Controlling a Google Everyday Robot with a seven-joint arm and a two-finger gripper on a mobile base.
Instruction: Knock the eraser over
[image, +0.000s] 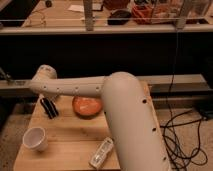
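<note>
While pincer (48, 107) hangs over table (75, 135), eraser indiscernible.

What I can't make out from here

My gripper (48, 107) hangs over the back left of the table (65, 145) as one dark striped shape, and I cannot tell whether the eraser is part of it. My arm (125, 115) hides the back rim of the orange dish (84, 106) and the table's right side. The bottom edge cuts off both arm and table.

Single camera: close, looks from above down along my arm (80, 89) onto the table (70, 146); my gripper (49, 108) left of centre.
</note>
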